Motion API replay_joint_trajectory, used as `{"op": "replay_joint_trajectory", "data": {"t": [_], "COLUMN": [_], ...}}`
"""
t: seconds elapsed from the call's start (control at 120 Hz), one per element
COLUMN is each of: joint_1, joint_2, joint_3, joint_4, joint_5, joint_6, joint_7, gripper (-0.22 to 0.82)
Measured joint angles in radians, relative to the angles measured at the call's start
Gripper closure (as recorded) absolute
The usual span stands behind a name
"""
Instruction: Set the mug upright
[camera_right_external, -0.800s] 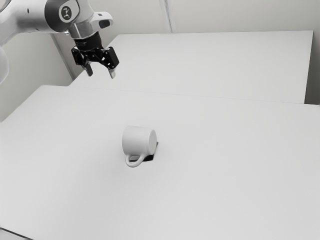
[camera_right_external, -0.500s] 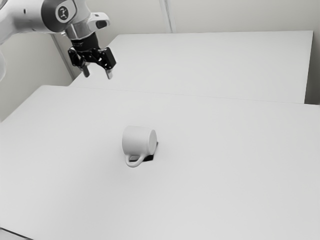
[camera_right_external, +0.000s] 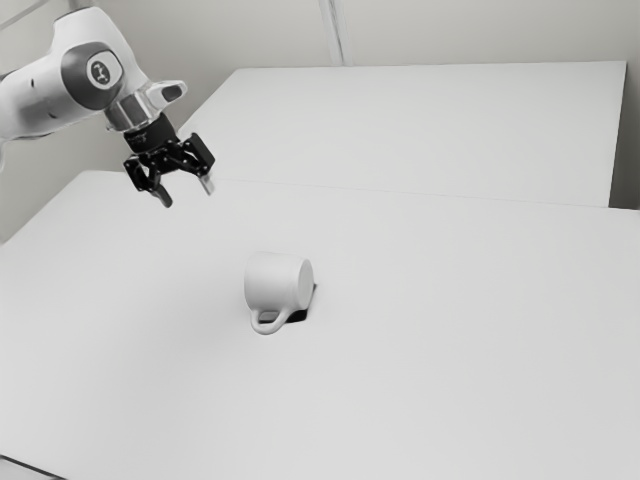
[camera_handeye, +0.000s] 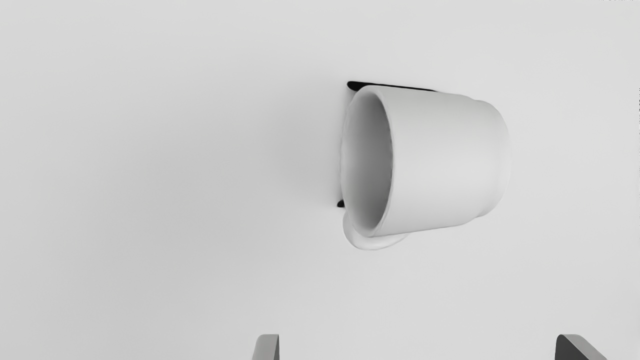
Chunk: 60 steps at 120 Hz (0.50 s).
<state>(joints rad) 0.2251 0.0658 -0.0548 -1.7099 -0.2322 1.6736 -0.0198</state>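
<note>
A white mug (camera_right_external: 272, 282) lies on its side on the table, its base facing the exterior view's right and its handle toward that view's bottom edge. My gripper (camera_right_external: 187, 194) hangs above the table, up and to the exterior view's left of the mug, apart from it. In the wrist view the mug (camera_handeye: 440, 160) shows its hollow mouth, with the handle partly tucked under the body. The gripper (camera_handeye: 417, 347) is open there, its two fingers wide apart and nothing between them.
The white tabletop (camera_right_external: 430, 340) stretches around the mug on all sides. Behind it stands another pale surface (camera_right_external: 430, 125), with walls beyond. A small dark patch lies against the mug.
In the exterior view my arm has moved down and toward that view's left, and the hand has tilted. The mug has stayed where it was, and the fingers are still apart.
</note>
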Motion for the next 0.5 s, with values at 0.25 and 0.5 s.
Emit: {"op": "replay_joint_trajectory", "data": {"t": [0.25, 0.5], "joint_1": [-0.013, 0.046], "joint_2": [0.018, 0.059], "joint_3": [-0.001, -0.002], "joint_4": [-0.135, -0.206], "joint_5": [-0.121, -0.251], "joint_6": [0.158, 0.24], "joint_7": [0.124, 0.281], "gripper": [0.0, 0.0]}}
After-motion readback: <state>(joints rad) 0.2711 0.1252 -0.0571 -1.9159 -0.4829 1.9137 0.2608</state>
